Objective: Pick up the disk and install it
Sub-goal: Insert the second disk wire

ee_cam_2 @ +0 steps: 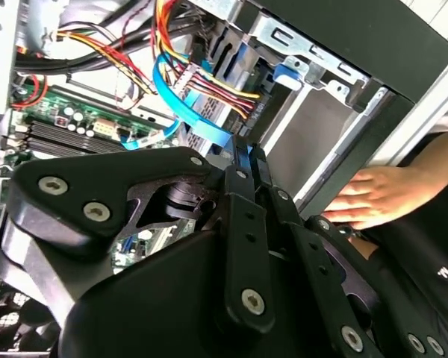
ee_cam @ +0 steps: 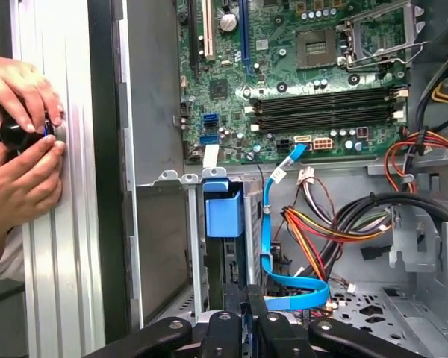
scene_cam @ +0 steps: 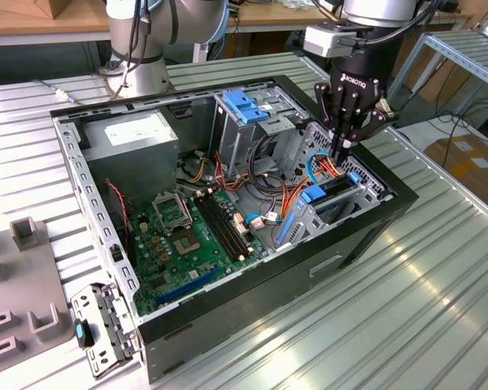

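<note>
The disk [scene_cam: 338, 197] stands on edge inside the drive cage at the front corner of the open computer case [scene_cam: 366, 244], with blue rails on both sides. In the first wrist view it shows edge-on as a dark slot under a blue rail tab [ee_cam: 224, 212]. My gripper [scene_cam: 342, 154] hangs straight above the disk's upper edge, its black fingers [ee_cam_2: 248, 186] pressed together with nothing visible between them. Whether the tips touch the disk I cannot tell. In the first wrist view the gripper [ee_cam: 252, 302] points down at the slot.
A blue flat cable [ee_cam: 267, 224] and orange-yellow wire bundles [ee_cam: 321, 231] run right beside the cage. The motherboard [scene_cam: 187, 236], power supply box [scene_cam: 130, 138] and a second cage with a blue cap [scene_cam: 246, 106] fill the case. A person's hands [ee_cam: 22, 142] hold a small black object beside the case.
</note>
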Robot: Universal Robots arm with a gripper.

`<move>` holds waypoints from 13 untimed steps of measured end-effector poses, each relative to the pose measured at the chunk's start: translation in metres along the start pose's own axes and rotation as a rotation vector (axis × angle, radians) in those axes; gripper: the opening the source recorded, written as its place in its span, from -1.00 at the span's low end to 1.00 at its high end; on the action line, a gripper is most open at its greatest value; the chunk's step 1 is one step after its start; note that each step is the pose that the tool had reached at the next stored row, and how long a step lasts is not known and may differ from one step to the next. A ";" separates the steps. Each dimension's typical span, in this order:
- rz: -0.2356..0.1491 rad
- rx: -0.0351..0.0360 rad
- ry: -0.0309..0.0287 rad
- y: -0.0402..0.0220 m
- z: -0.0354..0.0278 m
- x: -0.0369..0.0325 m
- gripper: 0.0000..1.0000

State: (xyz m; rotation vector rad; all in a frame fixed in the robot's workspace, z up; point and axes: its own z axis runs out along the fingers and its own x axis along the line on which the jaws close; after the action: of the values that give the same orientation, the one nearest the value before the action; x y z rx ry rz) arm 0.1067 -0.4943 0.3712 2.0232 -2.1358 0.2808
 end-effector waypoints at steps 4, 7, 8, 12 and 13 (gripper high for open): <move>0.000 0.0007 0.0132 0.0001 0.0092 -0.0026 -0.54; 0.000 0.0010 0.0188 0.0001 0.0135 -0.0037 -0.68; 0.000 0.0010 0.0189 0.0007 0.0143 -0.0032 -0.68; -0.003 0.0001 -0.0142 0.0042 0.0160 0.0010 -0.68; -0.004 -0.0003 -0.0264 0.0049 0.0162 0.0016 -0.68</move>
State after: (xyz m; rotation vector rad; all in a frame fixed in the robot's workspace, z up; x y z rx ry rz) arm 0.1016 -0.4998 0.3559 2.0415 -2.1474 0.2547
